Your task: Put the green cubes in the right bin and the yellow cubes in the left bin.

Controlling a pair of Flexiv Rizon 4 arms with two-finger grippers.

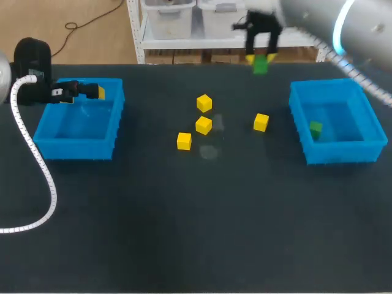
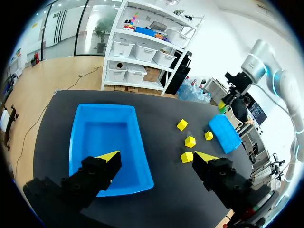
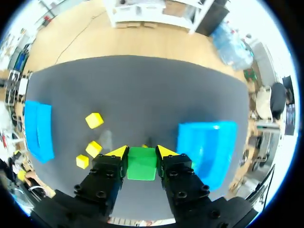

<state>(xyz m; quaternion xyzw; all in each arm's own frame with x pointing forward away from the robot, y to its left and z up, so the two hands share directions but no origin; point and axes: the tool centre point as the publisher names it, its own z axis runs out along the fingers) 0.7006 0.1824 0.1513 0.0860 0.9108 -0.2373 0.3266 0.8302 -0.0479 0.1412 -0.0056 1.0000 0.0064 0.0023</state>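
Green cube [image 3: 141, 164] is sitting clamped between the yellow tips of the right hand [image 3: 141, 151], hanging above the far edge of the bench [image 1: 184, 233] near the right bin [image 1: 300, 122]. Meanwhile the left hand [image 2: 156, 156] is hovering open-fingered over the left bin [image 2: 107, 137].

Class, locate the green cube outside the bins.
The green cube is clamped in the right gripper, over the far edge of the table in the head view, left of the right bin.

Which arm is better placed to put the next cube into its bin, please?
Right: the right gripper is shut on a green cube near the right bin; the left gripper hangs open, empty, over the left bin.
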